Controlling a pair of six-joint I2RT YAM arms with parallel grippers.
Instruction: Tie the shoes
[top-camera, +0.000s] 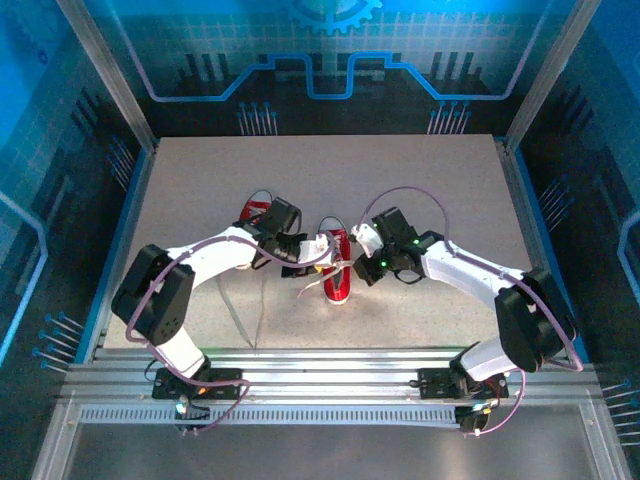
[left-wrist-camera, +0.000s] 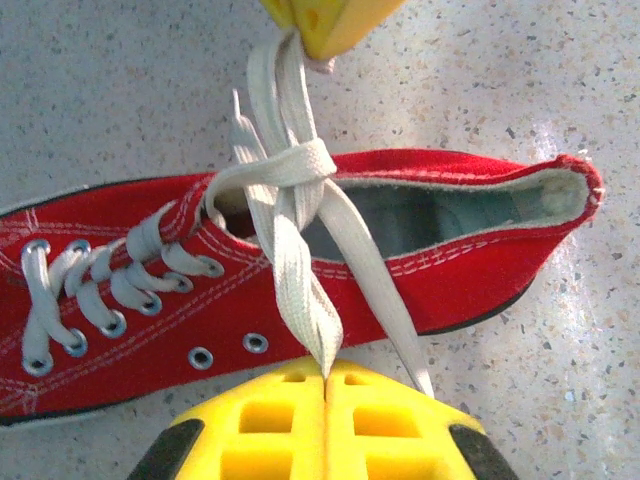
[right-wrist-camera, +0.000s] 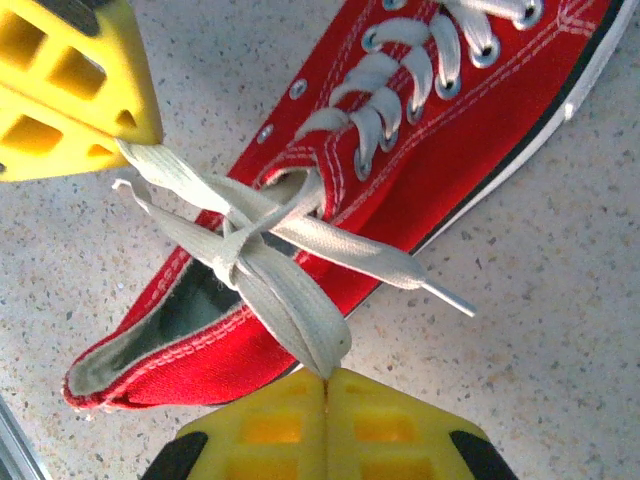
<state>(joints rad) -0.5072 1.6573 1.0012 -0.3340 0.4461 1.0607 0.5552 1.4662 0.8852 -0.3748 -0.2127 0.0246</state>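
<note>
Treat the small red canvas white-soled sneaker, at bench centre, as light and soft, its flat white laces as limp and slippery. Best hold at the loop ends: left fingers clamped on one loop, right fingers on the other. Mind the second red sneaker at 10 o'clock and the loose lace tails.

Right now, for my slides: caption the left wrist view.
Left tool and right tool pinch crossed laces over red sneaker.

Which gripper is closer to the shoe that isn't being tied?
Left. The left gripper is between that spare shoe and the shoe being tied; the right gripper is on that shoe's far side. Both pinch its laces.
</note>
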